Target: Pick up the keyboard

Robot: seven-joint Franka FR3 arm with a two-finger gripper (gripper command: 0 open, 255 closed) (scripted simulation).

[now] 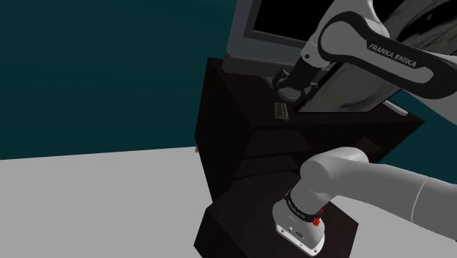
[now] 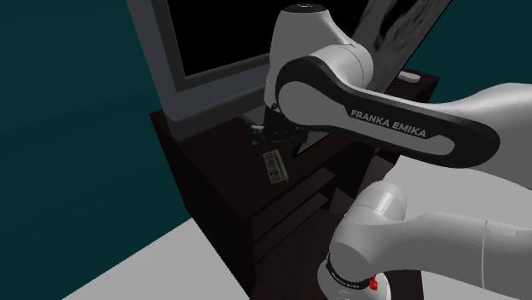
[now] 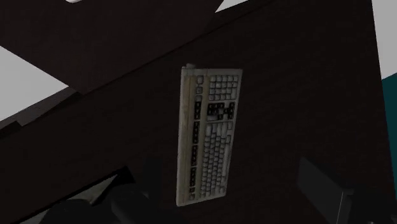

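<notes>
Hovering over the dark cabinet (image 3: 305, 83), the gripper (image 3: 229, 167) is spread open. The beige keyboard (image 3: 207, 133) lies flat directly below, between the fingers, its long axis crossing their closing line.

A dark wooden worktop (image 1: 238, 91) with open shelves (image 1: 275, 146) is standing on a pale grey floor (image 1: 95, 198) before a teal wall (image 1: 95, 66); a grey-framed monitor (image 1: 282, 18) is sitting at its back; a black-and-white picture (image 1: 351, 91) is leaning just beside the monitor.
</notes>
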